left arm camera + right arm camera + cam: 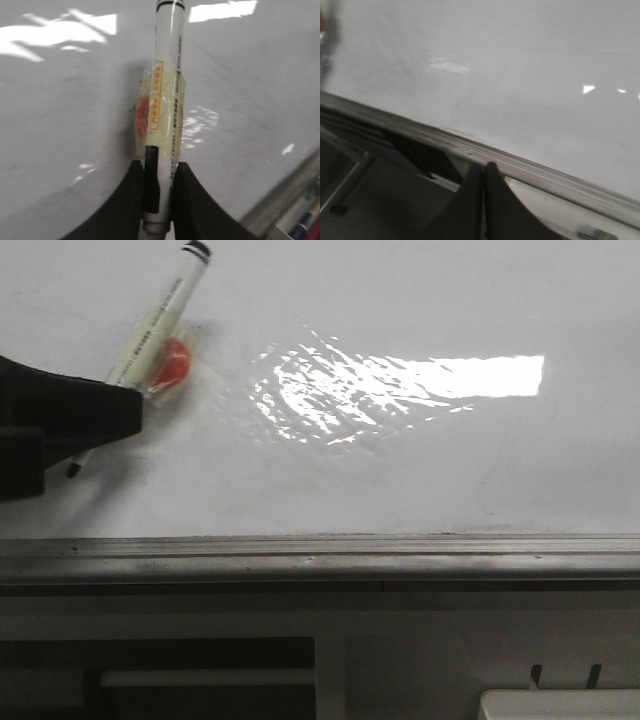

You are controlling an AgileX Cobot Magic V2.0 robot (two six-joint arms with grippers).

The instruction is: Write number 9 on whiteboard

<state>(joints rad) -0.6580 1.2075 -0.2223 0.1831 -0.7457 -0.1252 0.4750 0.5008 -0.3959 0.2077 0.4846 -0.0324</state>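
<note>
The whiteboard (pixel 400 470) fills the front view, glossy white with faint smudges. No drawn number 9 shows on it in any view. My left gripper (pixel 128 405) at the left is shut on a white marker (pixel 150 325) wrapped in yellowish tape with an orange-red patch (pixel 172 362). The marker leans, its black-ringed end up and its dark tip (pixel 72 470) down by the board. In the left wrist view the black fingers (pixel 132 200) clamp the marker (pixel 167 75). My right gripper (pixel 484 167) is shut and empty, off the board below its edge rail (pixel 470 145).
A bright glare patch (pixel 450 375) lies mid-board. A grey metal rail (pixel 320 558) runs along the board's near edge. Below it are a grey frame with a dark opening (pixel 200 660) and a white box-like corner (pixel 560 705) at bottom right.
</note>
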